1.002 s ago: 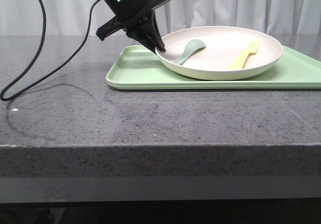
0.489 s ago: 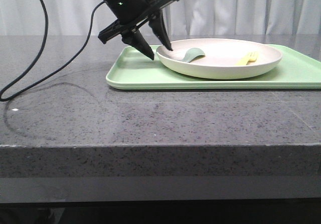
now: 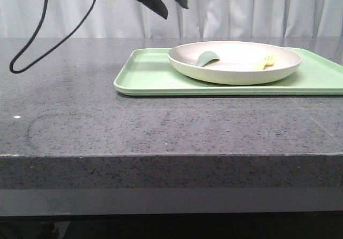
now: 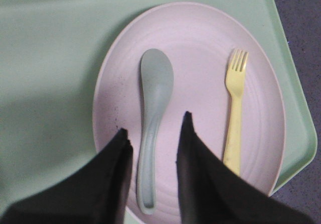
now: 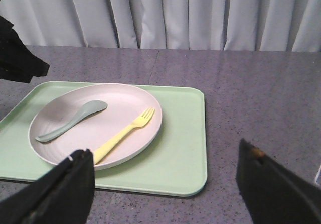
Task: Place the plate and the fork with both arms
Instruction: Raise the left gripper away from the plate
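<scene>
The cream plate (image 3: 236, 67) lies flat on the light-green tray (image 3: 150, 78). The pale-yellow fork (image 3: 266, 62) lies in the plate's right part, beside a grey-green spoon (image 3: 205, 58). My left gripper (image 3: 174, 8) is open and empty, raised well above the plate's left rim. In the left wrist view its gripper (image 4: 153, 126) hangs over the spoon (image 4: 153, 118), with the plate (image 4: 200, 58) and fork (image 4: 234, 108) below. My right gripper (image 5: 165, 156) is open wide and empty, back from the tray (image 5: 180, 148), facing the plate (image 5: 115, 111) and fork (image 5: 123, 135).
The tray sits at the back right of a dark speckled stone table (image 3: 161, 126). A black cable (image 3: 37, 40) hangs at the left. White curtains (image 3: 257, 8) close the back. The left arm (image 5: 15, 53) shows at the edge of the right wrist view.
My left gripper let go of the plate's left rim, opened and rose well above it. The plate, tilted up before, settled flat on the tray.
</scene>
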Robot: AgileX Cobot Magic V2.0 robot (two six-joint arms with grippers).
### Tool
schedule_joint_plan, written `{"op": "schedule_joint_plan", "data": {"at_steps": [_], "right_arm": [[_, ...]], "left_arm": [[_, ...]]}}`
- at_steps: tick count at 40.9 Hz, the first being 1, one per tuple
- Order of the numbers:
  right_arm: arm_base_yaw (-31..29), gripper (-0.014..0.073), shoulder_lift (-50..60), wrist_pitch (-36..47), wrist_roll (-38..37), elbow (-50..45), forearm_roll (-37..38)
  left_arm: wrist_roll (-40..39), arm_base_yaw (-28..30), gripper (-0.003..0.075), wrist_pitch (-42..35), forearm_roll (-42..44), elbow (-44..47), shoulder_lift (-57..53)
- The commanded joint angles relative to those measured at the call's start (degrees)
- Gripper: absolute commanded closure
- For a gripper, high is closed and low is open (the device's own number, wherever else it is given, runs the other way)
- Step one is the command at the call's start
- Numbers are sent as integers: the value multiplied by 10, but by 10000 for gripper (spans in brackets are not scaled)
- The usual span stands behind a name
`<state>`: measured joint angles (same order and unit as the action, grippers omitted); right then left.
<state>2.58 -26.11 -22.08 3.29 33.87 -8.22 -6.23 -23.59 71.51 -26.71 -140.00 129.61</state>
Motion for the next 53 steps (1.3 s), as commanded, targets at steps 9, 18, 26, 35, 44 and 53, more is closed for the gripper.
{"op": "schedule_joint_plan", "data": {"at_steps": [9, 18, 26, 35, 44, 53], "right_arm": [[0, -9, -6, 42, 5, 21, -2], [0, -9, -6, 42, 5, 21, -2], [0, -9, -6, 42, 5, 21, -2], [0, -9, -6, 34, 5, 21, -2], [0, -9, -6, 25, 5, 21, -2], [0, -9, -6, 25, 5, 21, -2]], "left_arm": [[31, -5, 738, 14, 28, 8, -82], [31, -4, 738, 12, 203, 140, -176], [27, 27, 738, -69, 237, 332, -286], [7, 83, 738, -234, 237, 566, -434], [7, 137, 738, -356, 237, 735, -575], [7, 141, 738, -513, 237, 909, -765]]}}
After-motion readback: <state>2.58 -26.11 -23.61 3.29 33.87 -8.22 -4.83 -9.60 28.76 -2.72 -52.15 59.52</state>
